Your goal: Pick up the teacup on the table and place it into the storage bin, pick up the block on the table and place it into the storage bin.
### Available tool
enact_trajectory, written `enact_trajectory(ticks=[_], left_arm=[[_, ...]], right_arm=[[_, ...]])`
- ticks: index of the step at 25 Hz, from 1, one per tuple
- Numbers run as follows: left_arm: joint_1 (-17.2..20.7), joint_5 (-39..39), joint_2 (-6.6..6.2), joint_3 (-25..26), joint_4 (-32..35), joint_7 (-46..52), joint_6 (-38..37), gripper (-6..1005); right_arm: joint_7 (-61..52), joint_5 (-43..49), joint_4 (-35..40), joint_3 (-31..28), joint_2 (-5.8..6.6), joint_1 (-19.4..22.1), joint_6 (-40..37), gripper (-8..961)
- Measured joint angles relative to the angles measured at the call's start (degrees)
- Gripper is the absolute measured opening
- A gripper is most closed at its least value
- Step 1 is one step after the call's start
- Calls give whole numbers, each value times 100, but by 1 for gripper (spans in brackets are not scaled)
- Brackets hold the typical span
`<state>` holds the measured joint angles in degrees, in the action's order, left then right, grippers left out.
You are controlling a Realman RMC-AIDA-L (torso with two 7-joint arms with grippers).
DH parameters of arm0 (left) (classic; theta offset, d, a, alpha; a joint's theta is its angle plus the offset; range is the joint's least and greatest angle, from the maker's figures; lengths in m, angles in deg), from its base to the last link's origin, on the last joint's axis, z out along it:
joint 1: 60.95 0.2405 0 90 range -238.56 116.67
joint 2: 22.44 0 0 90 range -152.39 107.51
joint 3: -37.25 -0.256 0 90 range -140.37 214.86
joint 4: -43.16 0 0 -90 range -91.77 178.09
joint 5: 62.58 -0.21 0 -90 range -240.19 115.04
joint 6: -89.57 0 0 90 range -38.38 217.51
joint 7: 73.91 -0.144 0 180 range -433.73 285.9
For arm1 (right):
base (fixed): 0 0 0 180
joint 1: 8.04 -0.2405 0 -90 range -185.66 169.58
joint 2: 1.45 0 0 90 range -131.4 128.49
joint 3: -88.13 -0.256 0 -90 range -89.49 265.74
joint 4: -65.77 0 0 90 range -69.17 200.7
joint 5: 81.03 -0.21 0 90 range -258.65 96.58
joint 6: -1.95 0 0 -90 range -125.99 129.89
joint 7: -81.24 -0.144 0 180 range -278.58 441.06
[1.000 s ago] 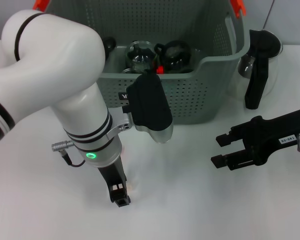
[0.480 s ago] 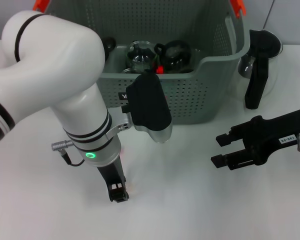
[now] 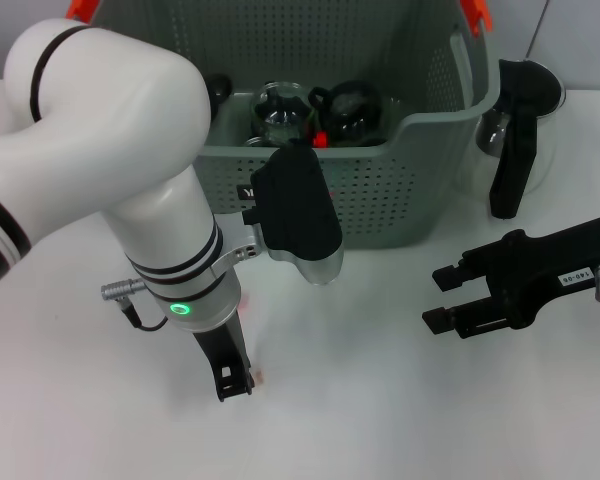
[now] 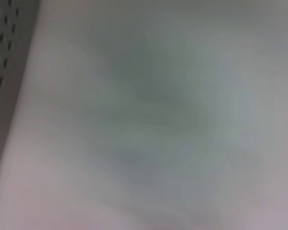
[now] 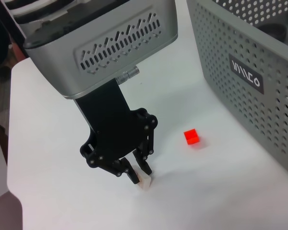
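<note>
Your left gripper pinches a small white block on the table.
The storage bin sits just behind it. Your right gripper waits with fingers wide apart beside the bin.

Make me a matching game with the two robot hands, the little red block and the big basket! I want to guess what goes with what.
1. left gripper
2. right gripper
3. red block
4. storage bin

A. has dark pots inside
B. open, off to the right
C. lying alone on the table near the bin
D. pinching a white block

Pairs: 1-D, 2-B, 3-C, 4-A
</note>
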<state>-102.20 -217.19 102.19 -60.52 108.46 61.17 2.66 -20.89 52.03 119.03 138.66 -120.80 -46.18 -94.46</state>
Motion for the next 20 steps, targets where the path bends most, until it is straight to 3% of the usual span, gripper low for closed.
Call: enact_trajectory(ticks=[14, 20], left_arm=[[53, 29, -10, 162, 414, 7, -112, 132], [397, 231, -2, 666, 1694, -20, -395, 131]], right_arm=[[-2, -2, -2, 0, 10, 20, 6, 665], [-4, -16, -22, -3, 38, 28, 9, 665]])
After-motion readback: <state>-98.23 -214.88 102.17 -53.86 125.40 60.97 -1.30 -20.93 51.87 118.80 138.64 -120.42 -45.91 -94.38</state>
